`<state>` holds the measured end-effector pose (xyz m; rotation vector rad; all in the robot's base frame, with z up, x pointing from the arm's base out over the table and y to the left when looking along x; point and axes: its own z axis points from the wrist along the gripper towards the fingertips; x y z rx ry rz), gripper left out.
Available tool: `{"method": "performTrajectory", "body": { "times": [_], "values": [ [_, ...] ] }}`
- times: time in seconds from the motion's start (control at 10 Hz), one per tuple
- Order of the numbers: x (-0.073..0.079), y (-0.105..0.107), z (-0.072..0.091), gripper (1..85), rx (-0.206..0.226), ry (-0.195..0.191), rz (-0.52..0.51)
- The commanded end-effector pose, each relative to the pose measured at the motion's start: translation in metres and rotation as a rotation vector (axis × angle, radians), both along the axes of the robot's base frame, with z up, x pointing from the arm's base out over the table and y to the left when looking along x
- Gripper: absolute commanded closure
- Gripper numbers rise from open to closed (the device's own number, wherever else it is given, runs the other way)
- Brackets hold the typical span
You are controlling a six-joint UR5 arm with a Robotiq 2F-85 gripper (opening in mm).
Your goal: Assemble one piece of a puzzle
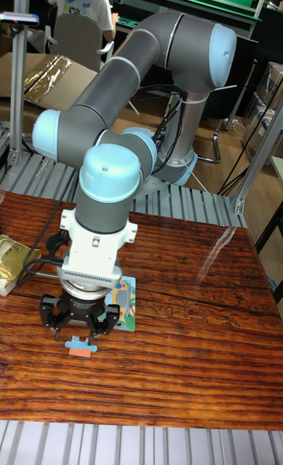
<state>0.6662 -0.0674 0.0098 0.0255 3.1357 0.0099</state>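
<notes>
Behind your arm, a person (81, 5) sits at a desk. On the wooden table (196, 339), the puzzle piece (79, 345) lies just beneath the gripper (78, 328), at its fingertips; you cannot tell whether the jaws clamp it. The puzzle board (125, 301) lies beside it, partly hidden by the gripper.
</notes>
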Motion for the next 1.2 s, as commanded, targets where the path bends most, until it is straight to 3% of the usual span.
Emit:
{"method": "performTrajectory", "body": {
  "times": [0.0, 1.1],
  "values": [
    [0.0053, 0.0197, 0.0023, 29.3, 0.026, -0.017, -0.032],
    [0.0097, 0.0144, -0.0070, 24.7, 0.051, -0.035, 0.002]
  ]
}}
